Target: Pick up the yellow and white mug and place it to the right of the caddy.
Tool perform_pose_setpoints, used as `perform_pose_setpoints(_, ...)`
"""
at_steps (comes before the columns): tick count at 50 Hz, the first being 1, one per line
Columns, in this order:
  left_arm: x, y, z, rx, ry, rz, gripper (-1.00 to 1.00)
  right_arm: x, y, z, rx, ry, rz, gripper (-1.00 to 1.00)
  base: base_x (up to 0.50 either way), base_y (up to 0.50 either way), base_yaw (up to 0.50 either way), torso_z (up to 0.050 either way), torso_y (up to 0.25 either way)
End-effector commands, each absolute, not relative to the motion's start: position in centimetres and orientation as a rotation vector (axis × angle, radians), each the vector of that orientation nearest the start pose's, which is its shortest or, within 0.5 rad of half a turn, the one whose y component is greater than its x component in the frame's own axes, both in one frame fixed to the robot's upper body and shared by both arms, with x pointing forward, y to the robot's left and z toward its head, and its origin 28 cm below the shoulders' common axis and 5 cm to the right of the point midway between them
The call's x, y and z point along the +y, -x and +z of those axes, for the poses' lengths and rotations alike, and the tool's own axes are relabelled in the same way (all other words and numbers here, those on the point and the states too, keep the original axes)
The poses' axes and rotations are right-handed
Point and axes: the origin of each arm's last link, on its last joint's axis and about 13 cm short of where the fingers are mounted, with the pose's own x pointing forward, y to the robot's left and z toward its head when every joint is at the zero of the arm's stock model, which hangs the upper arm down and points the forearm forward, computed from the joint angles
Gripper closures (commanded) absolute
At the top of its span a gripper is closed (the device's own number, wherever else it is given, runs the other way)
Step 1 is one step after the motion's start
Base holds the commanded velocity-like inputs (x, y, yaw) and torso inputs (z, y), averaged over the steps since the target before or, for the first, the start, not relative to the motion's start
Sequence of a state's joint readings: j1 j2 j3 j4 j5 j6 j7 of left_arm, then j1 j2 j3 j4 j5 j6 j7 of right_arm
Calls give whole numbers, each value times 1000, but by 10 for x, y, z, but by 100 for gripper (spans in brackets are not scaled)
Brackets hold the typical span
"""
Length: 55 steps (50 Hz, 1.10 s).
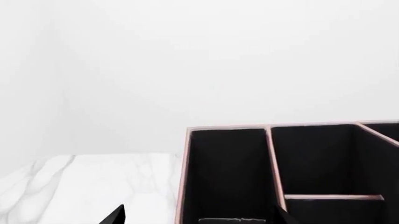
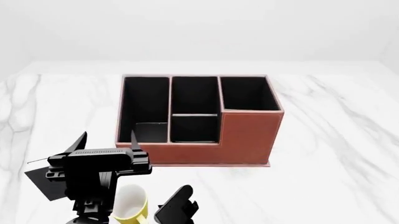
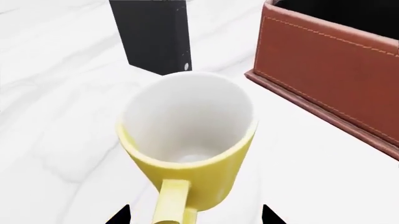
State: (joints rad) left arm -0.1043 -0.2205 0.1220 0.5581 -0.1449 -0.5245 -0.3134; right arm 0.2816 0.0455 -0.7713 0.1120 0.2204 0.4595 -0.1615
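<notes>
The yellow and white mug [image 2: 129, 203] stands upright on the marble near the front edge, in front of the caddy's left end. In the right wrist view the mug [image 3: 187, 135] fills the middle, its white inside showing and its handle [image 3: 171, 200] pointing at the camera. My right gripper [image 3: 196, 215] is open, with the handle between its two dark tips and not touching them. The reddish-brown caddy [image 2: 246, 135] sits mid-table. My left gripper [image 2: 106, 138] hovers open and holds nothing, in front of the caddy's front left corner [image 1: 187, 177].
A flat black slab [image 2: 39, 181] lies on the marble left of the mug, partly under my left arm; it also shows behind the mug as the black slab [image 3: 156, 35]. White marble table [image 2: 337, 154] stretches to the right of the caddy.
</notes>
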Motion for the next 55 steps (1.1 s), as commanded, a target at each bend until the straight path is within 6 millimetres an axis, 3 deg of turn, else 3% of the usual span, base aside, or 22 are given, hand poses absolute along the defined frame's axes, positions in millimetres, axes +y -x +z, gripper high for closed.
perform_pose_setpoints(1,215,-213,113,-123,-85,118,-100,28,-215,-2,439,120,925,-100,0,0,0,0,0)
perform_pose_setpoints(20,215,-212,112,-125,-85,113,-100,30,-219,-14,522,81,972,-100,0,0,0,0,0)
perform_pose_setpoints(21,215,-212,112,-125,-85,113,-100,30,-219,-13,523,79,972,100,0,0,0,0,10)
perform_pose_setpoints(35,216,-211,113,-130,-82,114,-100,25,-217,-2,447,97,926,100,0,0,0,0,0)
perform_pose_setpoints(55,217,-208,119,-161,-64,131,-100,-3,-202,20,361,91,786,100,0,0,0,0,1)
